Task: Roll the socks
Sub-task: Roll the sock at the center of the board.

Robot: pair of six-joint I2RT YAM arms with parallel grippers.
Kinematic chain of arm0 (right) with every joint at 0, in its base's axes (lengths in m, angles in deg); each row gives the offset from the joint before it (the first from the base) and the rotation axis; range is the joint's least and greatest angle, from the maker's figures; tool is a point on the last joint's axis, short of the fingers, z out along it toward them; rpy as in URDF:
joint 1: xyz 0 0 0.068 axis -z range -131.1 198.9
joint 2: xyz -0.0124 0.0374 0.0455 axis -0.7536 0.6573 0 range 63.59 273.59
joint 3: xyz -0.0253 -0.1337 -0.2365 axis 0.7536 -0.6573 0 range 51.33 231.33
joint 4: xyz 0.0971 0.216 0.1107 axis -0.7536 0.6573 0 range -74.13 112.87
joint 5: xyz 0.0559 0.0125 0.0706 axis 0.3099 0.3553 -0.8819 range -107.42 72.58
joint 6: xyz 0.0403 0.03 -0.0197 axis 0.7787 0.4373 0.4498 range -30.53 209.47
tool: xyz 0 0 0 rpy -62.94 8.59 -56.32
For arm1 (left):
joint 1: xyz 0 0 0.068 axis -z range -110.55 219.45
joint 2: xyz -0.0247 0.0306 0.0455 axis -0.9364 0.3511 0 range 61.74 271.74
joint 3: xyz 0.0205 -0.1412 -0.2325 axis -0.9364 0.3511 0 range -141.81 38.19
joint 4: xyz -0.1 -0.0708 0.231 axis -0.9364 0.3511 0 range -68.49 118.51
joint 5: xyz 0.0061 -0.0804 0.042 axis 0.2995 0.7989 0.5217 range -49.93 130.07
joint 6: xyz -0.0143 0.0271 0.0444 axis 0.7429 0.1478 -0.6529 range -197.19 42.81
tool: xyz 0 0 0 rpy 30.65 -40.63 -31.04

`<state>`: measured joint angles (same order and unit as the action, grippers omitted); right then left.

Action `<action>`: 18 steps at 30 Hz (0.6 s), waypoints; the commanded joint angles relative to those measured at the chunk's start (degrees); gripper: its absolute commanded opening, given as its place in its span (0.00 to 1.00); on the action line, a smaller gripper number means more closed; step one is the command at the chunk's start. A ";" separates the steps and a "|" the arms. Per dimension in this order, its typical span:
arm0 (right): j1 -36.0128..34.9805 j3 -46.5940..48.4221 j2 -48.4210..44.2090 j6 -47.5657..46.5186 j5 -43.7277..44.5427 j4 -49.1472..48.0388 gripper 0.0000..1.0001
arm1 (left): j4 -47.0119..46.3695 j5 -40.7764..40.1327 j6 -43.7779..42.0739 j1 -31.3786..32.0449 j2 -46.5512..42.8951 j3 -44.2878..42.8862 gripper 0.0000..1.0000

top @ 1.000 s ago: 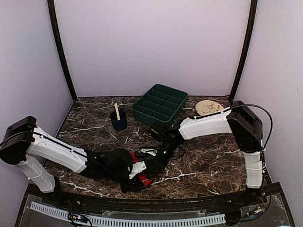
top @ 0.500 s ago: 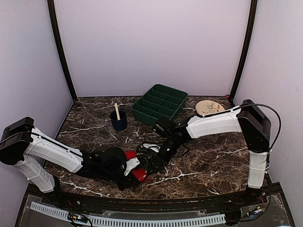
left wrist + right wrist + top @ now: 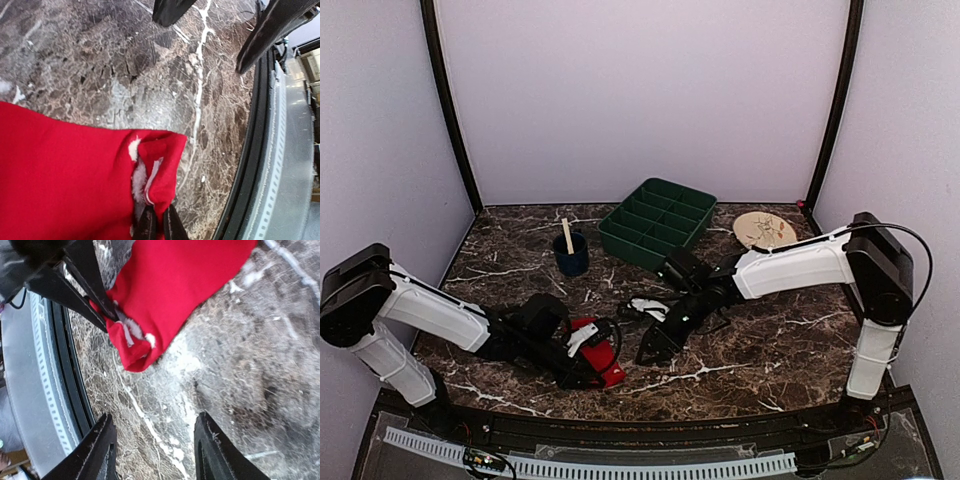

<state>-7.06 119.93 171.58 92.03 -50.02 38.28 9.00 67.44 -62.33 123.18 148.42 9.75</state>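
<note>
Marble, dark brown, glossy and veined white, tops the counter (image 3: 770,330). Close to its near edge, a little left of the middle, lies the red sock (image 3: 65,175): soft knit, flat over most of its width, rumpled into a folded lump at one end with white fuzz showing in the crease. And the left gripper (image 3: 157,224) is right on that crease, thin black fingers pressed together with red cloth pinched between the tips. The right gripper (image 3: 157,450) hangs just beside the sock's end, on the side toward the counter's right edge, its two black wedge-shaped fingers spread wide over bare marble, clear of the fabric. Toward the far edge stand a green compartment tray (image 3: 657,222), a dark blue cup (image 3: 571,257) holding a pale stick (image 3: 566,235), and, near the far right corner, a round tan plate (image 3: 763,228).
</note>
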 commanded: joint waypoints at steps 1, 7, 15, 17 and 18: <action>-0.79 -3.01 -4.71 0.43 5.44 -5.38 0.49 | 0.50 11.07 0.51 -2.43 2.55 -0.61 0.00; -4.94 -5.56 -7.25 -2.58 15.10 -5.89 0.48 | 0.64 20.18 1.14 -5.87 6.44 -2.61 0.00; -11.28 -10.09 -11.60 -5.01 27.87 -10.50 0.48 | 3.99 24.30 -0.50 -9.84 7.67 -4.37 0.00; -12.54 -10.35 -12.16 -5.47 30.00 -11.36 0.48 | 4.83 24.95 -0.89 -10.40 7.93 -4.53 0.00; -13.07 -10.29 -12.26 -5.73 30.85 -11.54 0.48 | 5.30 25.26 -1.09 -10.55 8.10 -4.70 0.00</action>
<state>-18.25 110.18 161.61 88.01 -26.24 31.05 10.92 89.13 -61.83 113.68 155.93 6.25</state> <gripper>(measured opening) 0.480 0.063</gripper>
